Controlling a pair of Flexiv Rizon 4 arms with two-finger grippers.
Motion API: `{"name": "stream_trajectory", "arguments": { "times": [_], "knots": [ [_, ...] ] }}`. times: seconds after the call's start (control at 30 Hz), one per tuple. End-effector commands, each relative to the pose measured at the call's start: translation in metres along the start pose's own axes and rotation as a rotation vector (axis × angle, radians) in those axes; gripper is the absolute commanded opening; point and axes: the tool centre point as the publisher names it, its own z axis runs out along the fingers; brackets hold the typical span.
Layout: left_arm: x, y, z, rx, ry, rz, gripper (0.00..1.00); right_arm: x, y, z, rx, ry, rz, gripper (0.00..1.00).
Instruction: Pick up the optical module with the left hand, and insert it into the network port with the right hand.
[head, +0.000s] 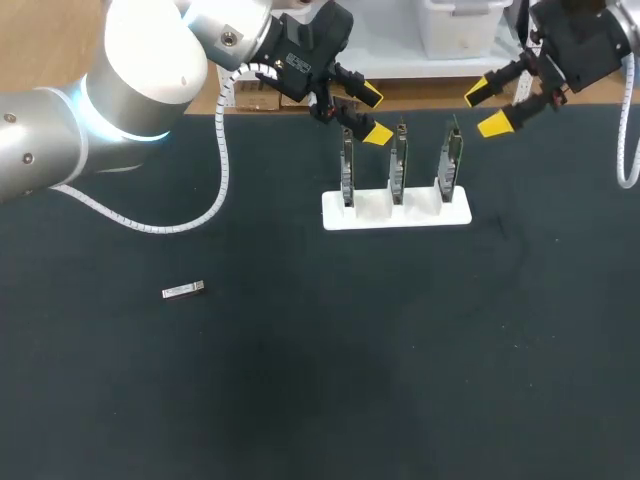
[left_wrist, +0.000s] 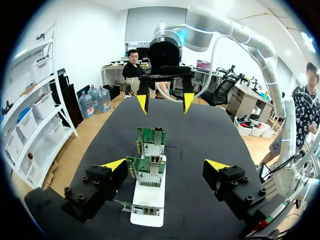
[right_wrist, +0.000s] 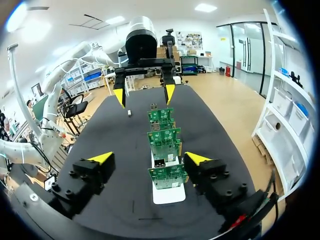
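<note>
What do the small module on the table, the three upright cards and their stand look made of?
The optical module looks like bare metal: silvery grey with a dull sheen. The cards look like green printed circuit board with silvery metal port housings. The stand seems to be matte white plastic, plain and unreflective, though the look leaves that open.

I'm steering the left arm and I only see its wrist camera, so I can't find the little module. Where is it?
Observer: The optical module lies flat on the black table, off on the left arm's side of the white stand, well apart from it.
Operator: Is my gripper close to it?
Observer: No. The left gripper hangs open above the stand's left-end card, far from the module.
</note>
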Motion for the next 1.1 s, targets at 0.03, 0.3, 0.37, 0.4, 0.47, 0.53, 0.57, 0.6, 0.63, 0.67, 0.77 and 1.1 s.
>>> {"name": "stream_trajectory", "arguments": {
  "times": [0.03,0.3,0.37,0.4,0.47,0.53,0.57,0.6,0.63,0.67,0.77,1.1],
  "knots": [
    [0.000,0.001,0.000,0.002,0.003,0.000,1.00,0.000,0.002,0.000,0.005,0.001,0.001,1.00],
    [0.000,0.001,0.000,0.002,0.003,0.000,1.00,0.000,0.002,0.000,0.005,0.001,0.001,1.00],
    [-0.006,0.002,-0.004,0.001,0.017,0.018,1.00,0.000,0.002,0.000,0.005,0.001,0.001,1.00],
    [-0.009,0.003,-0.006,-0.005,0.024,0.026,1.00,0.000,0.002,0.000,0.005,0.001,0.001,1.00],
    [-0.014,0.003,-0.012,-0.013,0.039,0.037,1.00,0.000,0.002,0.000,0.005,0.001,0.001,1.00],
    [-0.018,0.003,-0.020,-0.023,0.056,0.048,1.00,0.000,0.002,0.000,0.005,0.001,0.001,1.00],
    [-0.020,0.002,-0.024,-0.029,0.064,0.051,1.00,0.000,0.002,0.000,0.005,0.001,0.001,1.00],
    [-0.021,0.002,-0.029,-0.035,0.072,0.052,1.00,0.000,0.002,0.000,0.005,0.001,0.001,1.00],
    [-0.023,0.001,-0.034,-0.042,0.084,0.056,1.00,0.000,0.002,0.000,0.005,0.001,0.001,1.00],
    [-0.025,0.000,-0.040,-0.050,0.097,0.058,1.00,0.000,0.002,0.000,0.005,0.001,0.001,1.00],
    [-0.028,-0.006,-0.057,-0.070,0.145,0.068,1.00,0.000,0.002,0.000,0.005,0.001,0.001,1.00],
    [-0.018,-0.031,-0.105,-0.127,0.299,0.096,1.00,0.000,0.002,0.000,0.005,0.001,0.001,1.00]
  ]
}}
